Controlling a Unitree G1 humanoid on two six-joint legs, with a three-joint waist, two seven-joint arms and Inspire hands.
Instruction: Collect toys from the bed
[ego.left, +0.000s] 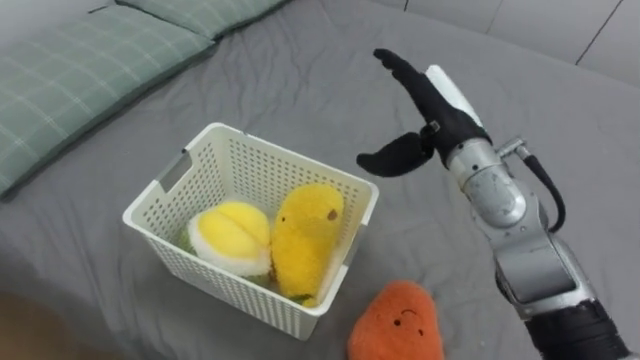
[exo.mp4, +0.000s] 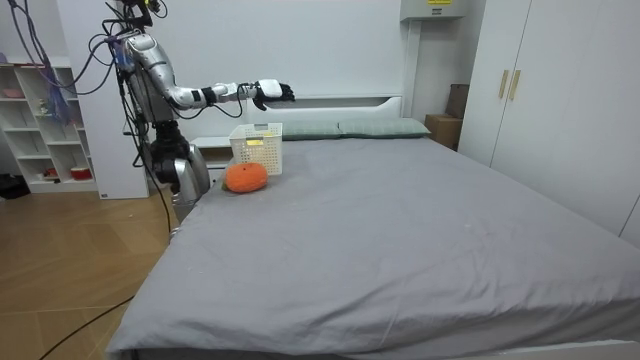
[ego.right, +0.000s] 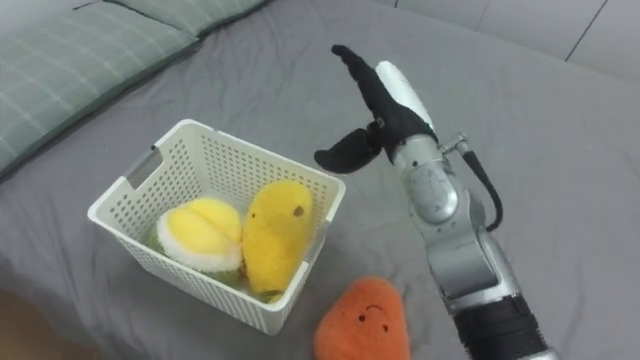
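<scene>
Orange rounded plush toy with a small stitched face is the one left out. It lies on the grey bed sheet, just beside the near right corner of the white perforated plastic basket; can't tell if they touch. Basket already holds a tall yellow plush toy against the right wall and a round yellow-and-white plush toy next to it, with something green underneath. Black-gloved right hand hangs in the air beyond the basket's far right corner, fingers straight and spread away from the thumb, holding nothing, well apart from the orange toy. Room view: robot stands at the bedside by the basket, that arm stretched out over the bed. My read: the step in hand is the reach for the orange one. Bring the hand back toward the body and come down from above; a sideways approach would likely shove the toy or the basket. Wrap thumb and fingers round the widest part and squeeze deep, since plush gives. Lift clear of the rim, then release over the basket's free far half.
</scene>
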